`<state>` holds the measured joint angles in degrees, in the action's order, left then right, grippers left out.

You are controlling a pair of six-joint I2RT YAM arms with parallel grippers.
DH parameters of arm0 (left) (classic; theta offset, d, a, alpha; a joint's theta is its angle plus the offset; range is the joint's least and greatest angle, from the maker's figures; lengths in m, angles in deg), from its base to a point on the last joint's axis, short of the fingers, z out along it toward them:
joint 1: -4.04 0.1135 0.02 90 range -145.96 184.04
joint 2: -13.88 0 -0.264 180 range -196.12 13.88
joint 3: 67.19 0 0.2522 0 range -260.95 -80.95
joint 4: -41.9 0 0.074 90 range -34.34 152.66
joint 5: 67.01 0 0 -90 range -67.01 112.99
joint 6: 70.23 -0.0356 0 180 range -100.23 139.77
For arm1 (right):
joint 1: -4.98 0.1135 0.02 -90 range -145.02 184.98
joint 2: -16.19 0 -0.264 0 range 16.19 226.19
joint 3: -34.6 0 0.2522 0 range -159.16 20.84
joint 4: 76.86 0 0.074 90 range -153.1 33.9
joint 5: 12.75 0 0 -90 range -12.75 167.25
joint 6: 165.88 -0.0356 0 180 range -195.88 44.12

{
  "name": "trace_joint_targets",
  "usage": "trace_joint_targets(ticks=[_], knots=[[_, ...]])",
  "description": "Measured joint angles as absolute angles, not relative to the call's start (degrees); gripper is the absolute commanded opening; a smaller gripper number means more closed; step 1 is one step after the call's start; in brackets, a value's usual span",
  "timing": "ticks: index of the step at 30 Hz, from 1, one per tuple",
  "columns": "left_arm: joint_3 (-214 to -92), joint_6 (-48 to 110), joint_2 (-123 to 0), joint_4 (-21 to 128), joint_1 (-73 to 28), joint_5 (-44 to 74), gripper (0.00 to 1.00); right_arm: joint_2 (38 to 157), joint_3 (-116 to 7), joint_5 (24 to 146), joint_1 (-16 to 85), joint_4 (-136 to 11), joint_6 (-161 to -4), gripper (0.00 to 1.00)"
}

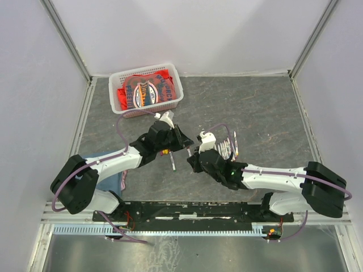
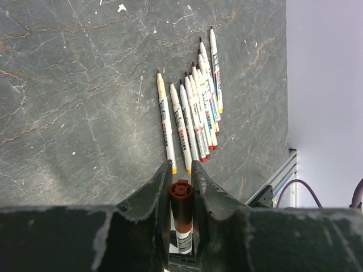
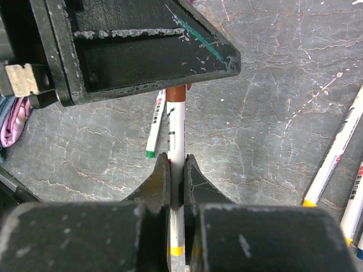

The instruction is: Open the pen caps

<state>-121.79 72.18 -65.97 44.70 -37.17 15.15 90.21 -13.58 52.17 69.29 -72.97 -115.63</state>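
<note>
My left gripper (image 2: 181,168) is clamped on the brown pen cap (image 2: 181,192), and my right gripper (image 3: 177,164) is pinched round the white barrel (image 3: 177,133) of the same pen, which is held off the table between us. The cap looks seated on the barrel, so this is the pull: both grips firm, drawing apart straight along the pen

Dark grey marbled tabletop (image 1: 255,107), pale plain walls (image 1: 193,28) on three sides, aluminium frame posts (image 1: 65,34) at corners
</note>
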Motion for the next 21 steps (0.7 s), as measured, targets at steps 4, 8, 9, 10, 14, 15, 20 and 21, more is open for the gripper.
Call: trace_joint_targets(ticks=[4, 8, 9, 10, 14, 15, 20, 21], knots=[[-122.56, 72.28, -66.74, 46.56, -37.23, 17.36, 0.03, 92.02, -13.82, 51.69, 69.25, -73.43, -115.48, 0.01], [-126.56, 72.5, -69.88, 51.87, -37.74, 21.93, 0.03, 95.43, -14.52, 49.74, 69.18, -74.54, -115.24, 0.01], [-127.82, 72.57, -70.69, 53.33, -37.91, 23.2, 0.03, 96.24, -14.78, 49.08, 69.12, -74.83, -115.04, 0.01], [-129.05, 72.66, -71.48, 54.55, -38.11, 24.42, 0.03, 96.85, -15.04, 48.47, 69.05, -75.11, -114.93, 0.01], [-133.83, 72.68, -74.41, 58.23, -38.61, 27.7, 0.03, 98.36, -15.87, 45.85, 68.64, -76.1, -114.36, 0.01], [-134.97, 72.68, -75.13, 58.97, -38.79, 28.29, 0.03, 98.58, -16.03, 45.19, 68.57, -76.18, -114.14, 0.01], [-136.78, 72.66, -76.7, 60.04, -39.35, 29.88, 0.03, 98.75, -15.94, 43.95, 68.33, -76.29, -113.82, 0.01], [-136.78, 72.63, -76.73, 60.04, -39.44, 29.99, 0.03, 98.69, -15.72, 43.97, 68.31, -76.51, -113.75, 0.01]])
